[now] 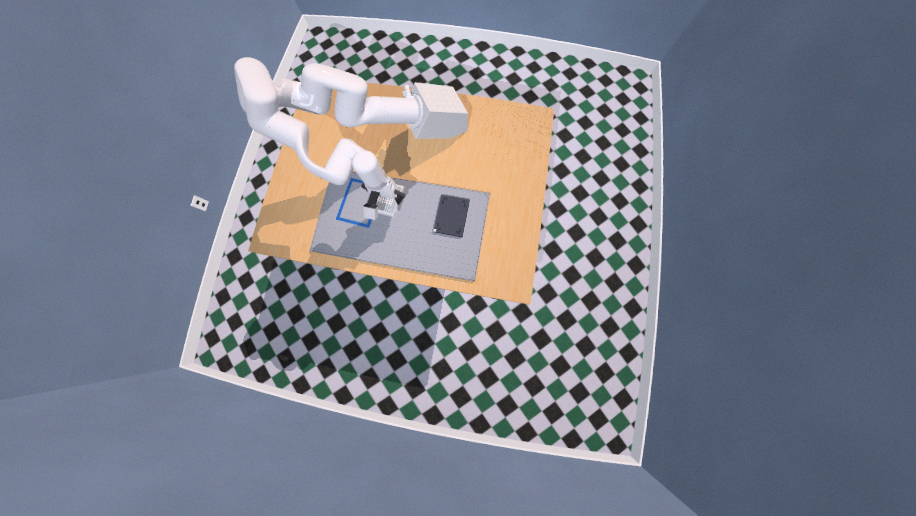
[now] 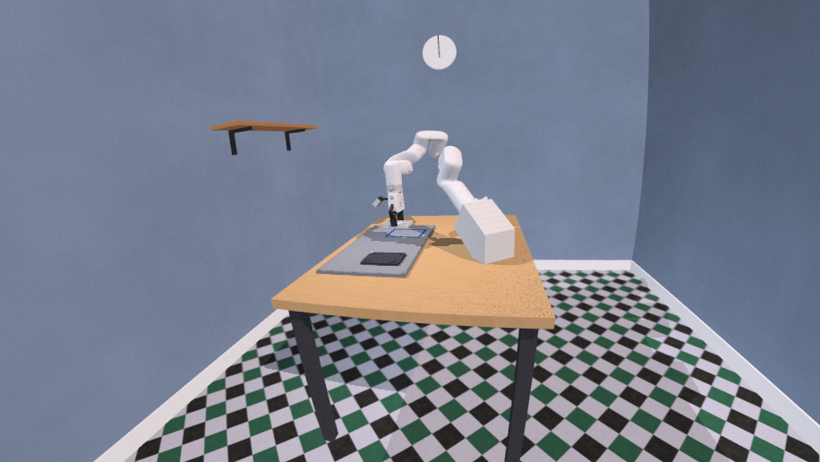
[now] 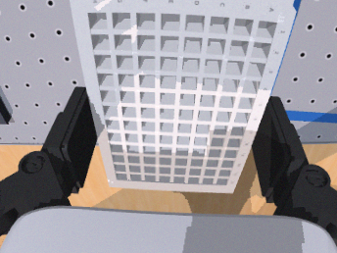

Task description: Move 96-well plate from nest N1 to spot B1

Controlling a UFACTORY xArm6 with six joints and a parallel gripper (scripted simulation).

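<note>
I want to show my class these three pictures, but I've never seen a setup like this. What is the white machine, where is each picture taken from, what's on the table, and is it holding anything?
The white machine is a jointed robot arm bolted to a wooden table. One picture looks down from the ceiling, one looks from across the room, and one comes from a camera on the arm's wrist, just behind its claw.

On the table lies a grey perforated deck. On it are a dark tray, the plate nest, now without its plate, and a blue taped outline marking the drop-off spot.

The claw is shut on a white 96-well plate, a grid of small wells, gripping its long sides. The plate is at the outline's edge, not yet set down.
</note>
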